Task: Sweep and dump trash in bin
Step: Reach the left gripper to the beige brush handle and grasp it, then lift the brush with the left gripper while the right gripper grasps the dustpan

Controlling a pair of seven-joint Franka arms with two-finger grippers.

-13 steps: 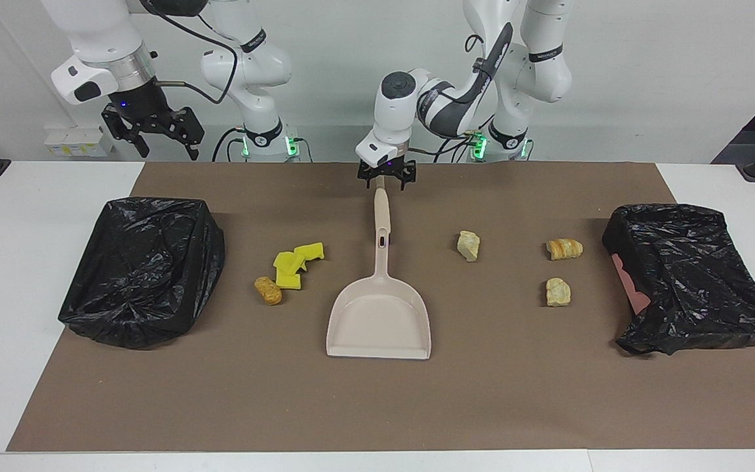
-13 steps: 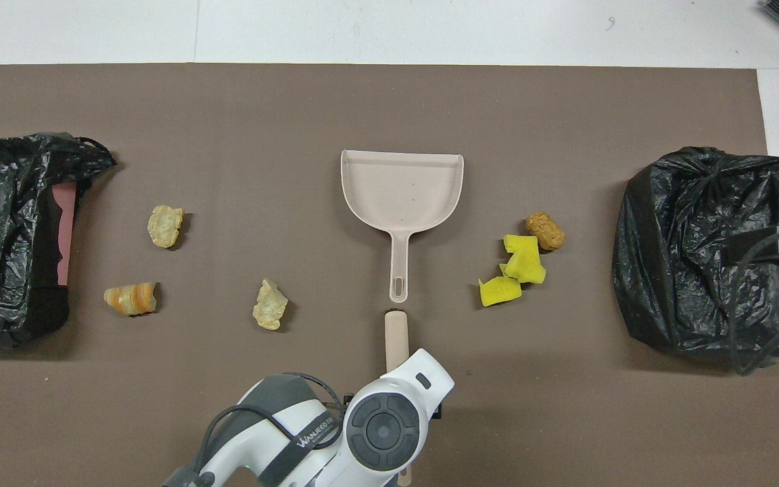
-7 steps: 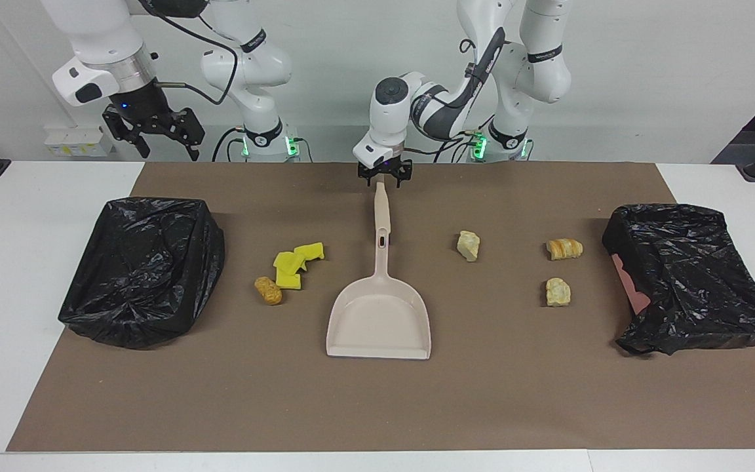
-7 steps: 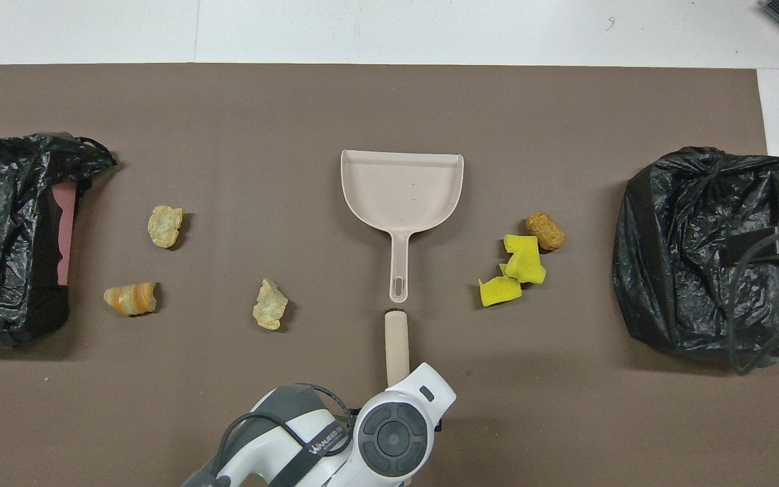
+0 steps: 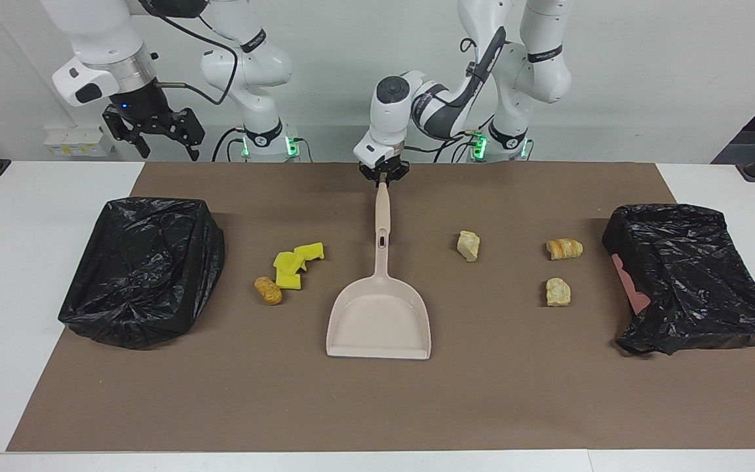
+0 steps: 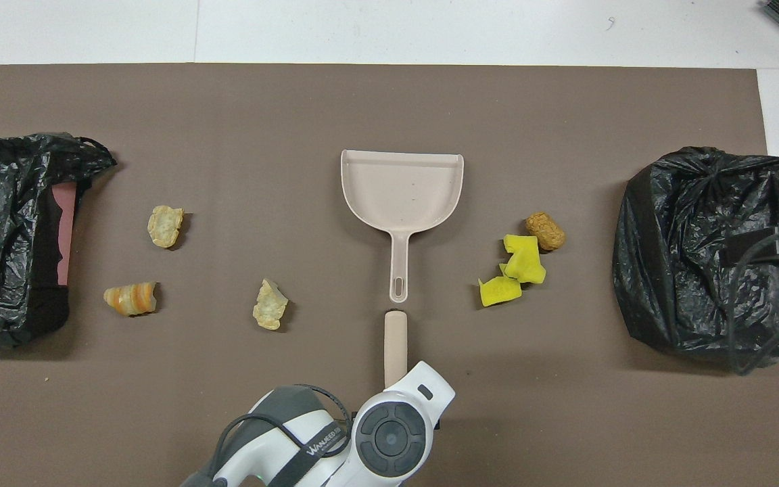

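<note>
Beige brush (image 5: 378, 319) handle is clamped by the left end effector (image 5: 384, 176); the right end effector (image 5: 154, 134) waits released above the desk edge. Nothing has been swept yet. Scattered on the brown mat (image 5: 377, 406) are counted three tan lumps (image 5: 468, 246), three yellow pieces (image 5: 297, 262), one orange-brown nugget (image 5: 268, 290), and two black-bagged bins (image 5: 143, 271).

This is a robotics lab, set up for a staged test. Two white robot arms (image 5: 522, 59) are bolted at the edge of a plain white table (image 5: 17, 275), with green status lights and loose cables at their bases. A brown mat (image 5: 377, 400) marks out a work area, and the wall (image 5: 646, 65) above the arms is bare and pale. Two bins lined with black bags (image 5: 145, 269) sit at either end of the mat, laid out neatly rather than as in a lived-in room.
</note>
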